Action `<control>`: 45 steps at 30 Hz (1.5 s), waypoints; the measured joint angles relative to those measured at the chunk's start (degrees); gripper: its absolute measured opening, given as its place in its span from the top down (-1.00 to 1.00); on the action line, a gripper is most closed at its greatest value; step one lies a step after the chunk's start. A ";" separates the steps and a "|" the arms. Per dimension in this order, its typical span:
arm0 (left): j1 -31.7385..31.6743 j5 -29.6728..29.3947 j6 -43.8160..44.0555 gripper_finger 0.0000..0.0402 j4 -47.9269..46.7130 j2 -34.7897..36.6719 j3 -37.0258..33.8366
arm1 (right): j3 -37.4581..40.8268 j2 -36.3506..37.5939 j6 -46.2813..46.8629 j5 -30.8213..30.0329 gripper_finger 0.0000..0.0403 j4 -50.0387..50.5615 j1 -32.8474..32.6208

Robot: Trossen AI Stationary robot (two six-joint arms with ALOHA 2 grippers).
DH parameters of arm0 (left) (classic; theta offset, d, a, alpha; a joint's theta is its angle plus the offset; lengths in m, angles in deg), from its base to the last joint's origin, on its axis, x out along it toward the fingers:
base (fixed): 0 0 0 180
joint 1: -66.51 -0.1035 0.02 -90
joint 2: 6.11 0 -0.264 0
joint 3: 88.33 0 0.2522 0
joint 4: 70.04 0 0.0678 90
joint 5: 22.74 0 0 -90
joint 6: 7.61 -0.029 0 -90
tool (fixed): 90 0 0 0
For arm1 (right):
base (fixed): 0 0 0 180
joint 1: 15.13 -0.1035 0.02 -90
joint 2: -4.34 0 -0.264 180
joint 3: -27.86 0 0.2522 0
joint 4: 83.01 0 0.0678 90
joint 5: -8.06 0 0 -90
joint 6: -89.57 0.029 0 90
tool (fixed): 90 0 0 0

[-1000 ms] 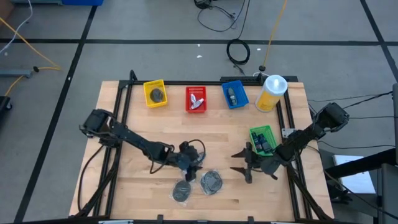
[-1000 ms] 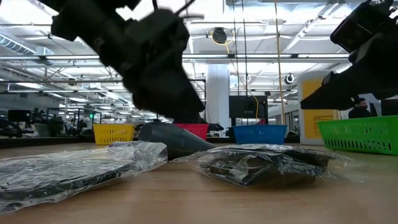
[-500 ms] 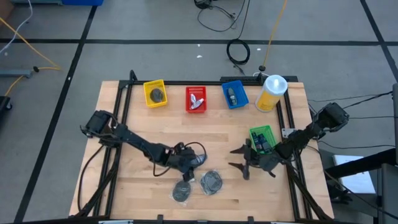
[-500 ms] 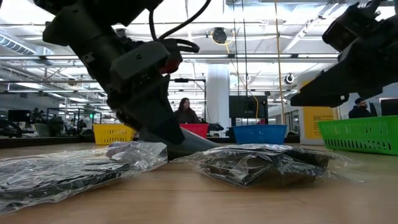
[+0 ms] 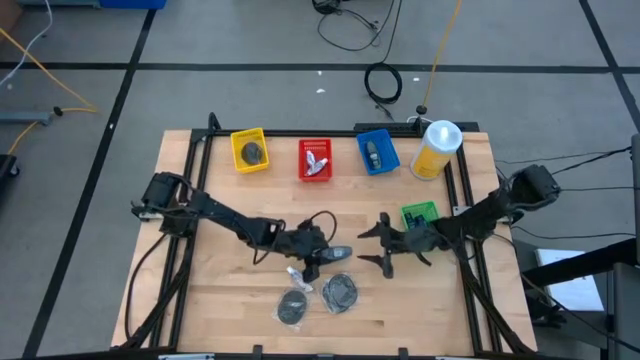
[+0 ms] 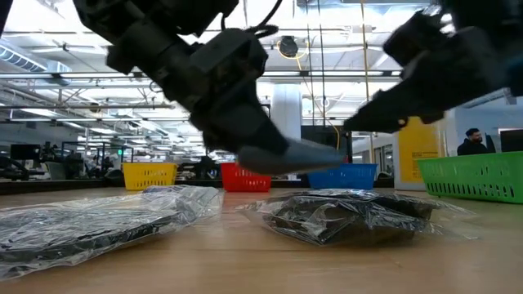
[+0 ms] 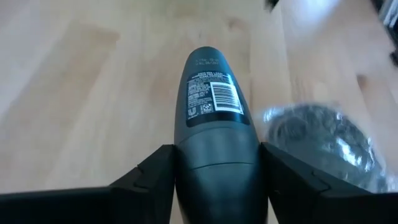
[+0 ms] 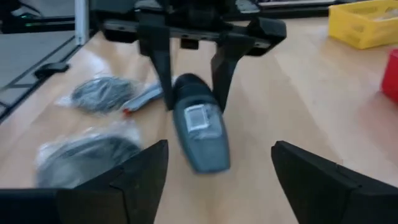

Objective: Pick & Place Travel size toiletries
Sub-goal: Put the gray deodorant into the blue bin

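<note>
A dark grey bottle (image 7: 214, 118) with a barcode label sits between the fingers of my left gripper (image 5: 322, 256), near the table's middle. My right gripper (image 5: 373, 245) is open and faces it from the right, a short gap away; the bottle (image 8: 199, 130) points at it. Two round dark pucks in clear bags (image 5: 295, 305) (image 5: 341, 291) lie flat on the table near its near edge. A small white tube (image 5: 298, 274) lies beside them. The bagged pucks (image 6: 90, 219) (image 6: 351, 214) fill the low view's foreground. My left gripper pinches the dark grey bottle between its two fingers (image 7: 149, 180), one on each side of its wide lower body (image 7: 217, 177). The fingers slant down to the right, coming from the table's left. The bottle (image 6: 294, 155) is lifted clear, its narrower end (image 7: 208, 59) pointing right.
Along the far edge stand a yellow basket (image 5: 250, 150), a red basket (image 5: 315, 160), a blue basket (image 5: 377, 152) and a big yellow bottle with a white cap (image 5: 437, 148). A green basket (image 5: 420, 214) sits by the right arm. Bare wood lies between the baskets and the grippers.
My left gripper has lifted the bottle off the table, where its end rested behind the bags, and carried it right, now nearly level. My right gripper has moved left and toward the far edge, closing on the bottle while staying open.
</note>
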 joint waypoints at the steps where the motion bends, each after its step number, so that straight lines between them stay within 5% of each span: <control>1: -0.59 0.20 -0.62 0.02 0.64 0.02 0.00 | -0.47 0.00 -0.55 1.74 -0.43 0.10 1.41; 6: -3.53 2.83 -3.03 0.05 3.38 0.00 0.00 | -4.09 -1.49 -2.91 10.85 -0.57 4.24 7.28; 13: -5.57 3.80 -5.16 0.02 4.97 0.02 0.00 | -9.18 -9.11 -8.35 13.99 -0.55 4.78 9.84; 24: -5.70 4.20 -4.87 0.00 5.46 0.02 0.00 | -12.19 -13.43 -8.09 14.04 0.00 4.00 9.84; 31: -5.81 4.34 -4.79 -0.02 5.77 0.00 -0.02 | -12.19 -13.44 -6.40 14.01 0.02 4.67 9.82; 39: -9.86 19.88 -1.43 -0.42 9.46 0.15 0.04 | -12.10 -13.52 -1.38 12.36 0.02 9.18 8.72; 45: -11.80 18.43 -2.16 -0.72 7.68 4.30 0.04 | -11.40 -13.55 2.68 7.44 0.02 11.68 7.85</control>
